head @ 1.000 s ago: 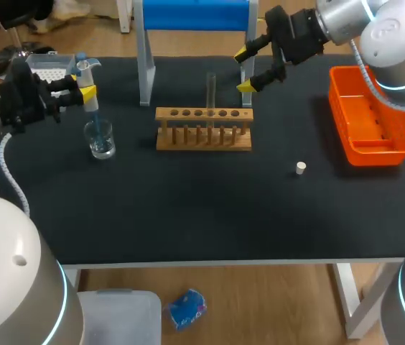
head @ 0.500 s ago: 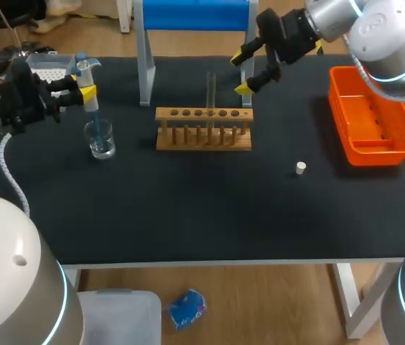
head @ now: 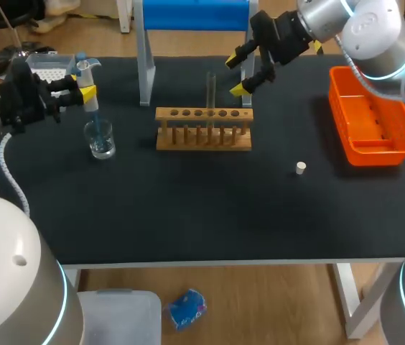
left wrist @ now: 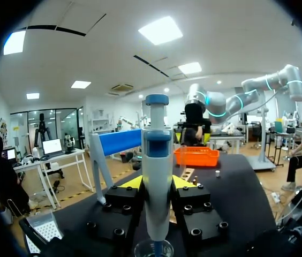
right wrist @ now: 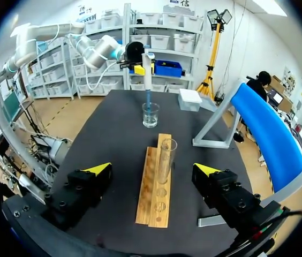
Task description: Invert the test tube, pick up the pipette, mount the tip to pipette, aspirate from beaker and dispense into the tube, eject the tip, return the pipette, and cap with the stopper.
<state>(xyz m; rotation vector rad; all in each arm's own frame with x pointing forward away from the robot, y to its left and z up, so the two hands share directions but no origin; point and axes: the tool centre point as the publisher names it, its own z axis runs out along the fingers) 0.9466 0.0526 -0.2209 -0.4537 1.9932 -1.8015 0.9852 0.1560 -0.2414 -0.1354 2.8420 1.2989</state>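
1. One black cloth table (head: 188, 208) carries everything. A blue-topped stand (head: 192, 14) on grey legs rises just behind the rack.
2. An orange ribbed plastic basket (head: 375, 154) sits at your right.
3. The wooden rack (head: 204, 129) holds the clear test tube (head: 211, 93) upright. Your right gripper (head: 235, 75) hovers behind it, fingers spread wide and touching nothing.
4. Your left gripper (head: 79, 92) clamps the pipette (head: 87, 93) upright, its tip inside the glass beaker (head: 100, 140).
5. The small white stopper (head: 301, 168) lies alone, right of the rack.
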